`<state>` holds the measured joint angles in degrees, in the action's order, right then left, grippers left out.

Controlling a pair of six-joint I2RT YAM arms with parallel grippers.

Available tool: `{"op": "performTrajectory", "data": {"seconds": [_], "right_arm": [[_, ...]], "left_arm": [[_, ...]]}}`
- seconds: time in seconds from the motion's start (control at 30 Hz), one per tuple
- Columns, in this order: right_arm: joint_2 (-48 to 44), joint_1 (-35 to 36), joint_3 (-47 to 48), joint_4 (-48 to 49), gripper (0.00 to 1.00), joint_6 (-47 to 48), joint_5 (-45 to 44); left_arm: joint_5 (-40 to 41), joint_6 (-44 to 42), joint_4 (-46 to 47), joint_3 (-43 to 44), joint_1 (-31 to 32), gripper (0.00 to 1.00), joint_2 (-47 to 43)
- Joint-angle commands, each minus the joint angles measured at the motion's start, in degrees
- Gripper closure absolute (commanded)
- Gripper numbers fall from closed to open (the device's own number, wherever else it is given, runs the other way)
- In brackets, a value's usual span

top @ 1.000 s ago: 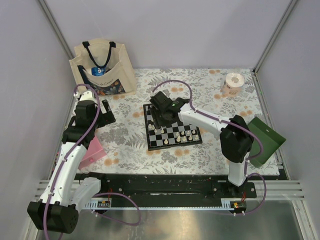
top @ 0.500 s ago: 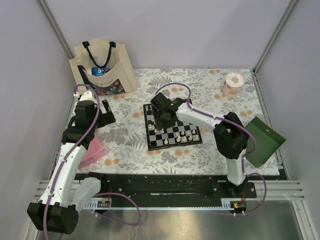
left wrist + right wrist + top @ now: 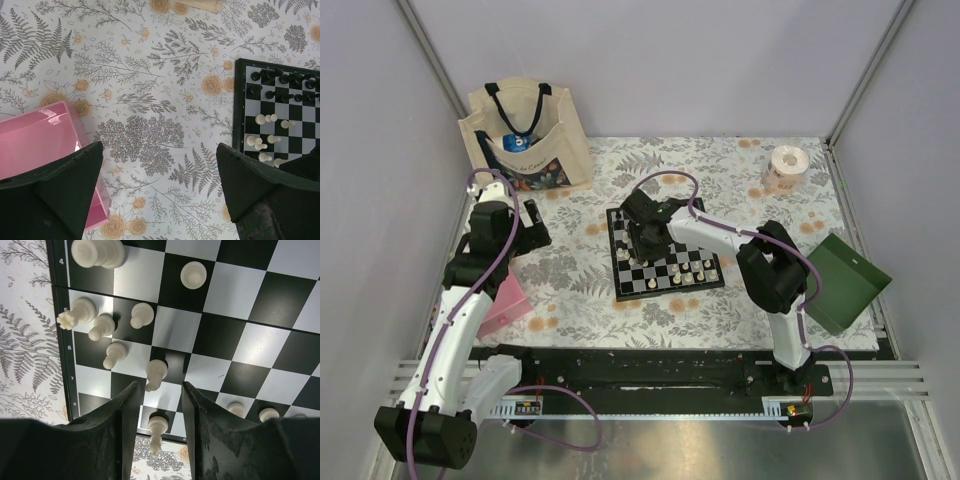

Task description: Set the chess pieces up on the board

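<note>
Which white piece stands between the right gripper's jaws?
The white piece at the board edge, inside the gap; every other piece stands ahead of or beside the jaws.

The small square board [image 3: 669,291], chequered black and white inside a black border with row numbers along one side, lay flat and slightly turned. Black chessmen [image 3: 274,78] crowded its far rows. Cream-white chessmen [image 3: 156,371] were strewn unevenly over the nearer squares, several bunched near the left border and one [image 3: 156,430] in the last row by the edge. Whether any had toppled could not be told.
</note>
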<state>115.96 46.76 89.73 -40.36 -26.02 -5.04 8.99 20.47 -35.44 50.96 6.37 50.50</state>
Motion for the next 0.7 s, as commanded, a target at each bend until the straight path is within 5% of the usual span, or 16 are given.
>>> {"op": "performTrajectory", "data": {"seconds": [0.0, 0.67], "right_arm": [[0.84, -0.53, 2.38, 0.1, 0.53, -0.79, -0.76], [2.16, -0.53, 3.52, 1.51, 0.52, -1.49, -0.5]], "left_arm": [[-0.91, -0.78, 1.87, -0.24, -0.13, 0.01, -1.28], [-0.91, -0.78, 1.87, -0.16, -0.13, 0.01, -1.2]]}}
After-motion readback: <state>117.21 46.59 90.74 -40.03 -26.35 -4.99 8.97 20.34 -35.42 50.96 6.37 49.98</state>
